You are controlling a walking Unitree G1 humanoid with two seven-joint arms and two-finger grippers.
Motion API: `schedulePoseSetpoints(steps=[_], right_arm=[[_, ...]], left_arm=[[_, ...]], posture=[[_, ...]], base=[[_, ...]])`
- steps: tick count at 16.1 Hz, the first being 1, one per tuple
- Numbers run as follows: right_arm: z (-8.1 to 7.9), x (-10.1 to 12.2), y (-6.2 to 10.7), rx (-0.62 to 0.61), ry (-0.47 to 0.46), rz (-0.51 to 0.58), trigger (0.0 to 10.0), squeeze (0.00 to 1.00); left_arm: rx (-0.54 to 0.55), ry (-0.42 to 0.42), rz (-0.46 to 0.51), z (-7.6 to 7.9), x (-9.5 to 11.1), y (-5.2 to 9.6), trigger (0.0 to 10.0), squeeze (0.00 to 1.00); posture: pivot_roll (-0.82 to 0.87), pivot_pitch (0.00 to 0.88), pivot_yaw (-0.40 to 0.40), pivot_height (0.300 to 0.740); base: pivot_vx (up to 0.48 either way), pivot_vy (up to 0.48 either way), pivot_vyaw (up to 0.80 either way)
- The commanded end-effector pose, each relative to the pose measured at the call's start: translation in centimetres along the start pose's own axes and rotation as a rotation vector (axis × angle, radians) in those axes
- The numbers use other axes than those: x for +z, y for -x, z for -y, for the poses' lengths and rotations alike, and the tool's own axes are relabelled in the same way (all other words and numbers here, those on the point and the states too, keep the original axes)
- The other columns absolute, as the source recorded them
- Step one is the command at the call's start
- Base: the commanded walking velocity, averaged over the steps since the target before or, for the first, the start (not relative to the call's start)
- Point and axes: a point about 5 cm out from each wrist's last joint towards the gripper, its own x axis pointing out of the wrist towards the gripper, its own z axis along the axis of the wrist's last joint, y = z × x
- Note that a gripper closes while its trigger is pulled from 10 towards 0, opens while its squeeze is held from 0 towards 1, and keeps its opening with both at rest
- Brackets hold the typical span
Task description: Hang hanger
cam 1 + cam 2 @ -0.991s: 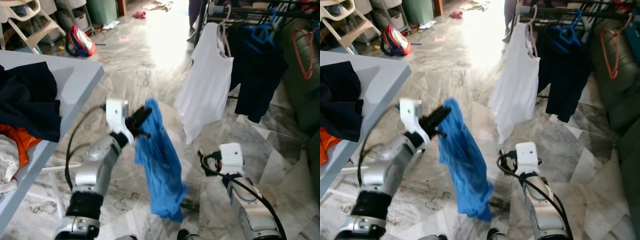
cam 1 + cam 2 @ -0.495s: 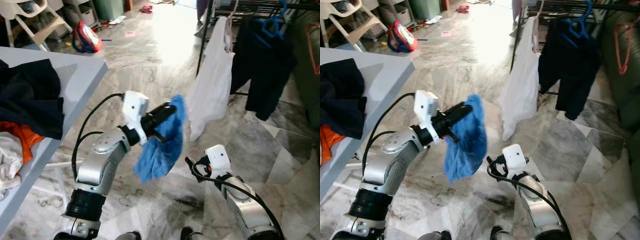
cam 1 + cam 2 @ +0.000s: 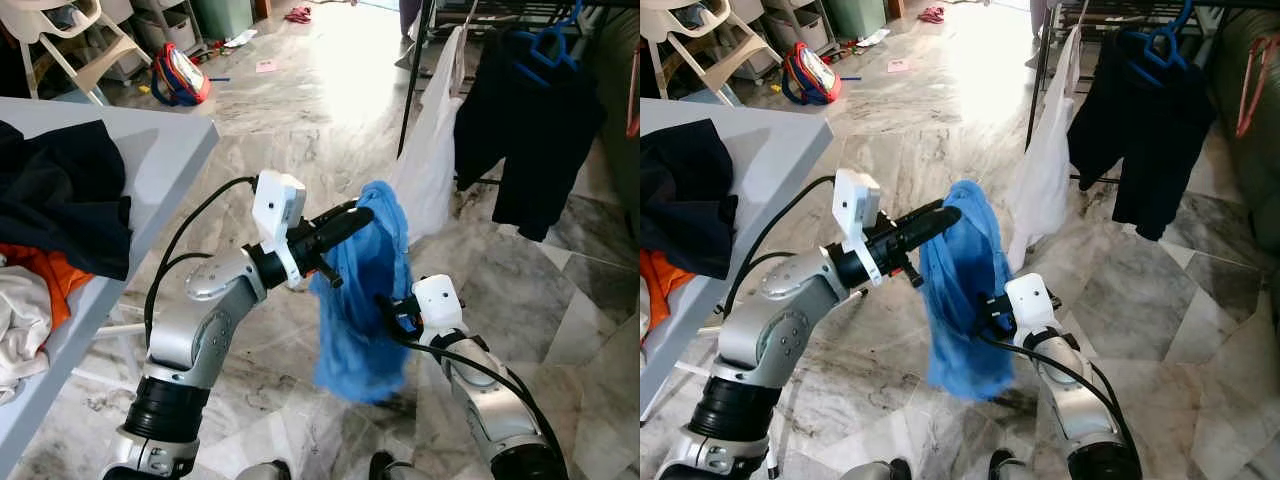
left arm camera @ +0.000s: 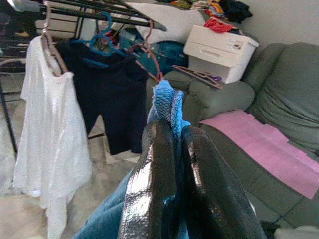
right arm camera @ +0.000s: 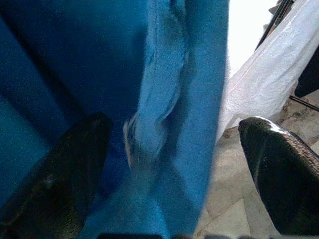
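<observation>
A blue garment (image 3: 365, 300) hangs in the air in front of me, limp, with its top bunched. My left gripper (image 3: 358, 213) is shut on that top edge; in the left wrist view the blue cloth (image 4: 167, 102) sticks out past the closed fingertips. My right gripper (image 3: 985, 312) is lower, against the garment's middle, and open. In the right wrist view its fingers (image 5: 65, 164) stand wide apart with a fold of the blue cloth (image 5: 164, 109) between them. No hanger can be made out inside the garment.
A black clothes rack (image 3: 412, 70) stands ahead on the right with a white top (image 3: 435, 150) and dark shorts (image 3: 525, 130) on a blue hanger (image 3: 550, 45). A grey table (image 3: 160, 150) with piled clothes (image 3: 60, 200) is at my left. Marble floor lies between.
My left arm has swung the blue garment up and to the right, so it hangs long again. The right gripper has stayed at about the same height and is now at the cloth's middle.
</observation>
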Motion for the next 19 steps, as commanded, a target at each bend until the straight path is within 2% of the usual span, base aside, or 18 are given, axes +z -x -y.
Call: schedulePoseSetpoints(steps=[1, 2, 5, 7, 8, 10, 13, 15, 19], right_arm=[[-0.2, -0.3, 0.0, -0.007, -0.004, -0.006, 10.0, 0.00], [0.1, -0.4, 0.0, -0.031, 0.018, -0.008, 10.0, 0.00], [2.2, -0.8, 0.2, -0.179, 0.055, -0.025, 10.0, 0.00], [5.1, -0.9, 0.9, -0.358, 0.073, -0.028, 10.0, 0.00], [5.3, -0.8, 1.0, -0.357, 0.069, -0.020, 10.0, 0.00], [4.5, -0.1, 0.8, -0.263, 0.041, 0.029, 10.0, 0.00], [2.5, 1.3, 0.7, -0.046, 0.001, 0.089, 10.0, 0.00], [2.1, 1.4, 0.8, 0.004, 0.002, 0.097, 10.0, 0.00], [3.1, 2.0, 0.9, -0.147, -0.009, 0.150, 10.0, 0.00]], left_arm=[[-0.026, -0.018, 0.047, 0.4, 1.5, -0.2, 10.0, 0.00], [-0.015, -0.027, 0.062, 0.2, 1.9, -0.3, 10.0, 0.00], [0.062, -0.037, 0.094, -0.8, 2.7, -0.3, 10.0, 0.00], [0.173, -0.070, 0.082, -2.2, 2.5, 0.1, 10.0, 0.00], [0.220, -0.092, 0.065, -2.7, 2.2, 0.3, 10.0, 0.00], [0.311, -0.113, 0.032, -3.7, 1.4, 0.6, 10.0, 0.00], [0.435, -0.096, -0.034, -4.8, -0.9, 1.5, 10.0, 0.00], [0.503, -0.110, -0.071, -5.3, -1.8, 1.9, 10.0, 0.00], [0.529, -0.091, -0.100, -5.5, -3.4, 2.7, 10.0, 0.00]], posture=[[0.11, 0.180, 0.101, 0.740], [0.11, 0.180, 0.104, 0.740], [0.11, 0.178, 0.106, 0.740], [0.11, 0.179, 0.106, 0.740], [0.11, 0.179, 0.103, 0.740], [0.11, 0.180, 0.099, 0.740], [0.10, 0.182, 0.092, 0.740], [0.10, 0.183, 0.087, 0.740], [0.10, 0.183, 0.081, 0.740]], base=[[0.000, 0.000, 0.00], [0.000, 0.000, 0.00], [0.000, 0.000, 0.00], [0.000, 0.000, 0.00], [0.000, 0.000, 0.00], [0.000, 0.000, 0.00], [0.000, 0.000, 0.00], [0.000, 0.000, 0.00], [0.000, 0.000, 0.00]])
